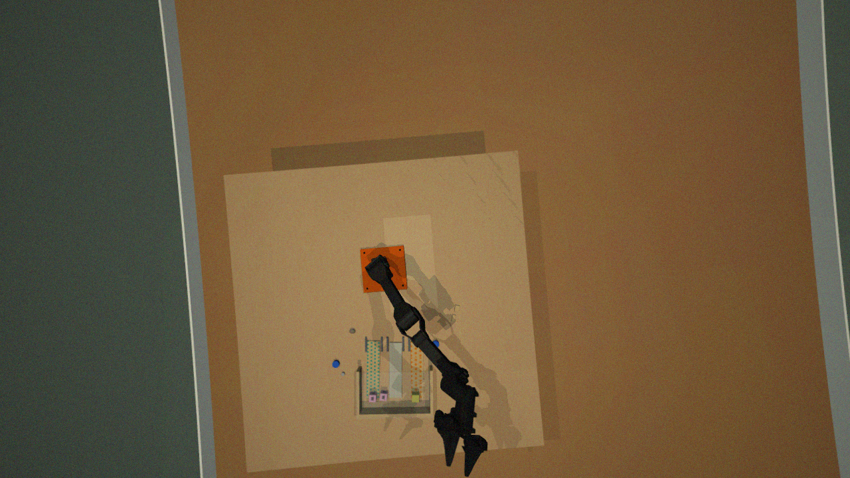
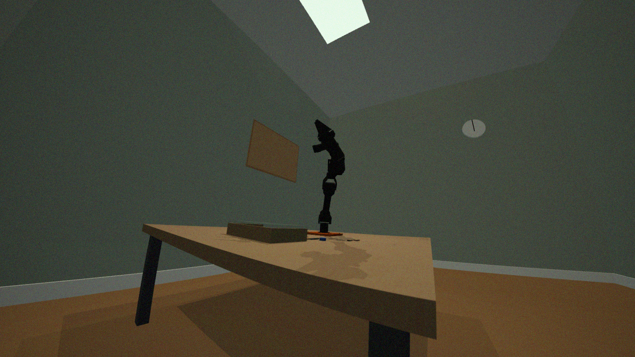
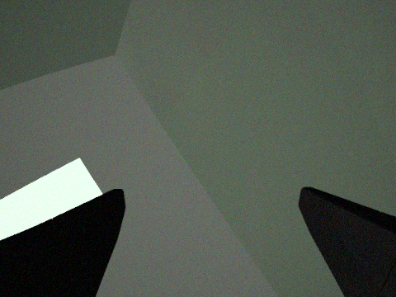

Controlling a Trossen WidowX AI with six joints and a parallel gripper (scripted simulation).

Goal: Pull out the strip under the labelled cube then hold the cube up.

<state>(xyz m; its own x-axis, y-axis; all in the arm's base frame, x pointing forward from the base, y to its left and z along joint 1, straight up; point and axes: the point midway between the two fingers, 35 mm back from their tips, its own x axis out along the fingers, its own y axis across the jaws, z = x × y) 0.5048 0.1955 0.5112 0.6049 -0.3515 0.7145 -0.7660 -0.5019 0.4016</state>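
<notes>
My gripper [image 1: 458,470] [image 3: 214,198] is open and empty, raised high above the table, beyond the tray's right front corner. Three strips lie side by side in the tray: a green-dotted strip [image 1: 373,368] at left, a plain pale strip [image 1: 396,380] in the middle, an orange-dotted strip [image 1: 417,364] at right. At their front ends sit a pink cube [image 1: 372,398] by the green-dotted strip, a second pink cube [image 1: 384,397] between it and the pale strip, and a yellow-green cube [image 1: 415,398] by the orange-dotted strip. Both pink cubes show dark marks; which cube is labelled is too small to tell.
The tray [image 1: 395,410] [image 2: 288,235] has raised walls at the sides and front. Dark posts stand by the strips' back ends. A blue piece [image 1: 335,364] and a grey piece [image 1: 351,330] lie left of it; another blue piece [image 1: 436,343] lies beside the arm at right.
</notes>
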